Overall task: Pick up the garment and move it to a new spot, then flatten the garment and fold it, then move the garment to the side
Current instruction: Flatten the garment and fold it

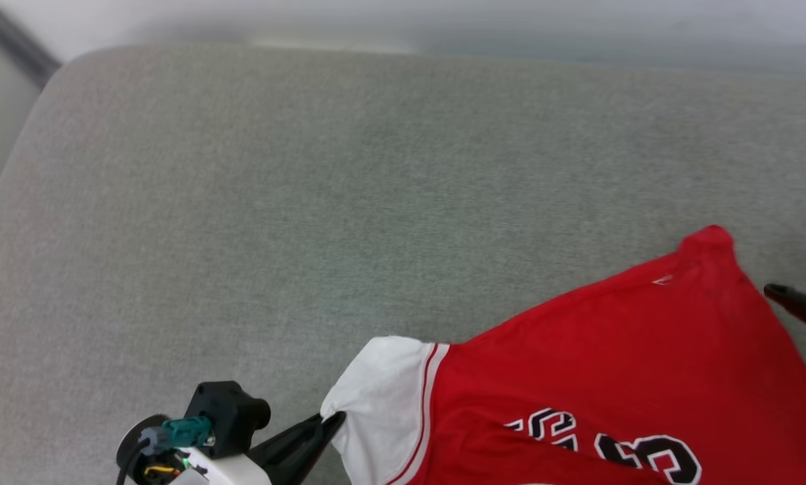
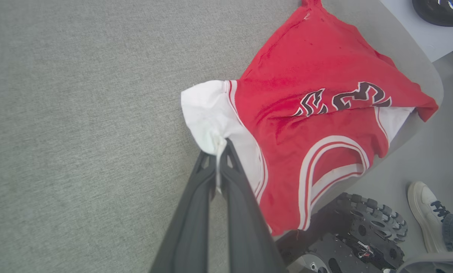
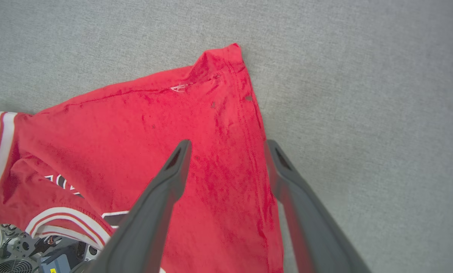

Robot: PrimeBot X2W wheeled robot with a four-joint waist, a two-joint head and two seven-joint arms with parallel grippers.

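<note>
At the lower left, the left gripper [image 1: 332,417] is clenched on the garment [image 1: 612,364]. Its two dark fingers are pressed together and pinch the edge of the white sleeve [image 1: 383,391]. In the left wrist view the same gripper [image 2: 219,146] has a thin fold of the white sleeve [image 2: 203,110] squeezed between the fingertips, and the cloth is drawn into a small point there.

The garment lies on a wide grey cloth-covered surface [image 1: 308,202], in the near right part of it. Most of this surface, to the left and behind, is bare. To the right of the sleeve there is the striped red and white trim, and then the red body of the garment [image 2: 317,76] spreads out with some wrinkles. The black-and-white lettering [image 1: 645,451] faces up, close to the near edge. In the left wrist view the round neck trim [image 2: 332,163] reaches past the edge of the surface, above the robot's dark wheeled base [image 2: 363,235].

Further to the right, one red corner [image 1: 709,242] points away from the robot. Just beside it, the right gripper [image 1: 797,286] is released, and its fingers stand wide apart. In the right wrist view this gripper [image 3: 228,146] is over the side hem of the garment [image 3: 135,129], and it holds nothing. I cannot tell if the fingertips touch the cloth.

On the floor at the far right of the left wrist view stands a person's foot in a white shoe [image 2: 419,212].
</note>
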